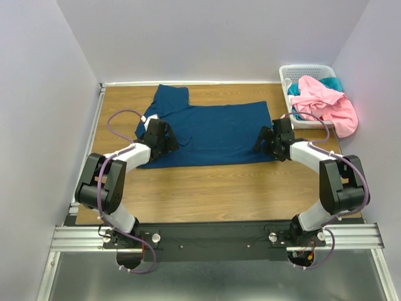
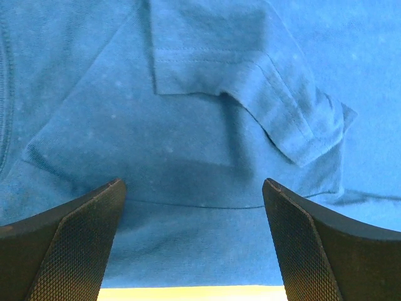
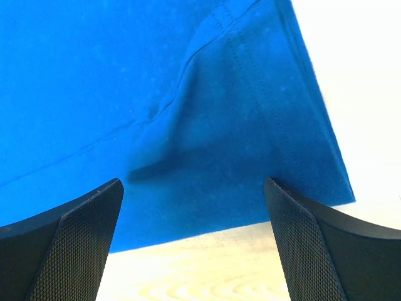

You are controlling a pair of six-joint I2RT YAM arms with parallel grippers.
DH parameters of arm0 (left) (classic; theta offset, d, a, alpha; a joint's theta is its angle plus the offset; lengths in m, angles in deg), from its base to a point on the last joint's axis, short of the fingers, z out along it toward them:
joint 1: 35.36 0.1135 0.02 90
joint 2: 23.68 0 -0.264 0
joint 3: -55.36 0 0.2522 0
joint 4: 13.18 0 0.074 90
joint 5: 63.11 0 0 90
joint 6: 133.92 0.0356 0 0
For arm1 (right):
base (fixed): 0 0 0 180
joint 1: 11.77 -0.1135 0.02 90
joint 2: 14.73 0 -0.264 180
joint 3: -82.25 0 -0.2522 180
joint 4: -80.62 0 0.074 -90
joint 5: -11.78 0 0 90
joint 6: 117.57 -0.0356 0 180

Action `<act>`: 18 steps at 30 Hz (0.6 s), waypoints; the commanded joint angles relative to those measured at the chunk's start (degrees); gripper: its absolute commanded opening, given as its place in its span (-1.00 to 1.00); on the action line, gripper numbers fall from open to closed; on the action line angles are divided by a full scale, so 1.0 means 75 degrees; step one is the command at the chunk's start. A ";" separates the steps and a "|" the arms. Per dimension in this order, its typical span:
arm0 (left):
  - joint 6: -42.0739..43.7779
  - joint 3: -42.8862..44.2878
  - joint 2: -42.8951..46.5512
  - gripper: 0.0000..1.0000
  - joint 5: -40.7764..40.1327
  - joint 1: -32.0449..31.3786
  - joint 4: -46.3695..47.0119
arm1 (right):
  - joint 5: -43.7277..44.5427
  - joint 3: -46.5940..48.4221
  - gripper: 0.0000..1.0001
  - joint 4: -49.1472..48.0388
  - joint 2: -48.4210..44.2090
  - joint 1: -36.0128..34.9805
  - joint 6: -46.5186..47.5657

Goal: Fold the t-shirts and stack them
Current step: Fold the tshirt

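- Two fingers of the left end effector stand spread and empty above a folded sleeve.
- Dark blue t-shirt lies flat mid-tabletop. It looks soft, light and limp, so pinch its near hem corners.
- Right end effector is spread and empty over the hem corner.
- Pink t-shirt and teal t-shirt fill the basket at the far right corner.
- Bare wood along the near edge leaves folding room.

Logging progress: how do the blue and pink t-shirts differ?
The blue t-shirt lies spread on the table; the pink t-shirt is bunched over the basket rim. The left gripper and right gripper hang open over the blue one, none near the pink one. Neither is stacked.
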 commanded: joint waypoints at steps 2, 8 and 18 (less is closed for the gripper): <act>-0.0197 -0.0499 0.0339 0.97 -0.0105 -0.0002 -0.0415 | 0.0552 -0.1267 1.00 0.1031 -0.0460 -0.0030 -0.0531; -0.0478 -0.1237 0.1183 0.97 0.0082 -0.0025 -0.0462 | 0.0434 -0.2146 1.00 0.1440 -0.1725 -0.0018 -0.0637; -0.1368 -0.2586 0.3057 0.97 0.0307 -0.0587 -0.1246 | -0.0046 -0.2346 1.00 0.2237 -0.3530 -0.0030 -0.0520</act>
